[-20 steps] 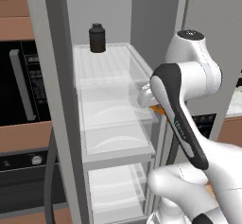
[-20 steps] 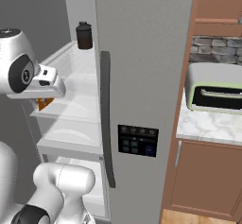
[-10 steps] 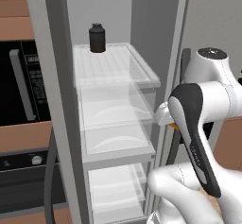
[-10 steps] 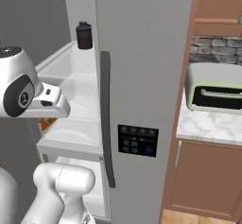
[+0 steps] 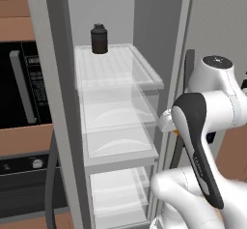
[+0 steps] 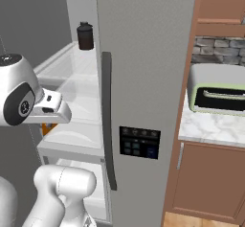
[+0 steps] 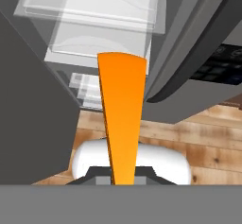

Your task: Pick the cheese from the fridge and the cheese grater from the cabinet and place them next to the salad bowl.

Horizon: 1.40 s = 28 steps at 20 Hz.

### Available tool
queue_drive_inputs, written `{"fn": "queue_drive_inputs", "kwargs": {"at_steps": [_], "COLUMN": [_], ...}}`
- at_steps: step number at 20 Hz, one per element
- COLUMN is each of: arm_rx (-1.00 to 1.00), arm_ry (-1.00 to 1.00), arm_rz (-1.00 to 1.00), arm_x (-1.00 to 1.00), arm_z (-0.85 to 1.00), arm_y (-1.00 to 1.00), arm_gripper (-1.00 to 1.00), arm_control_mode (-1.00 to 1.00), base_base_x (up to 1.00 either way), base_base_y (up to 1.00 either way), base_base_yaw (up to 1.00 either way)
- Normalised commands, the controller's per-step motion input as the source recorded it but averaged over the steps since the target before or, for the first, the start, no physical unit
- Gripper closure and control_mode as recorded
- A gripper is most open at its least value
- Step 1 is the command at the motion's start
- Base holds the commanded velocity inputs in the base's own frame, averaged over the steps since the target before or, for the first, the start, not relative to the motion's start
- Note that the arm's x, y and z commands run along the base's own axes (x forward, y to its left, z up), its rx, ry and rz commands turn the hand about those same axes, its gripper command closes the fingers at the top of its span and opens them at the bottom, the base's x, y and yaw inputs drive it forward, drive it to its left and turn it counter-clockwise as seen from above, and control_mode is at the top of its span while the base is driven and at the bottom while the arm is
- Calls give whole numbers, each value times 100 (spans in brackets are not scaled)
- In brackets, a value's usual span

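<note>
The end effector is pinching the cheese just outside the open fridge; it is best carrying it clear of the fridge's door edge, keeping the grip firm while turning away.

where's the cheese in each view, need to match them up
left base view: a thin orange sliver of cheese at centre right, behind the arm's dark link.
right base view: small orange patch at left, under the hand.
hand view: tall orange wedge up the centre.
Shared landmark: the fridge and its shelves.
</note>
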Motion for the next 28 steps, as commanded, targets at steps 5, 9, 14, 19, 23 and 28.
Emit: {"fn": "queue_drive_inputs", "kwargs": {"at_steps": [5, 9, 14, 19, 23, 28], "arm_rx": [0, 0, 0, 0, 0, 0], "arm_ry": [0, 0, 0, 0, 0, 0], "arm_rz": [0, 0, 0, 0, 0, 0], "arm_x": [0, 0, 0, 0, 0, 0], "arm_z": [0, 0, 0, 0, 0, 0], "arm_y": [0, 0, 0, 0, 0, 0], "arm_gripper": [100, 100, 100, 100, 100, 100], "arm_control_mode": [-100, 100, 100, 100, 100, 100], "base_base_x": [0, -5, -48, -53, -24, -12], "base_base_y": [0, 0, -3, -1, 0, 0], "base_base_yaw": [0, 0, -3, -3, -2, -12]}}
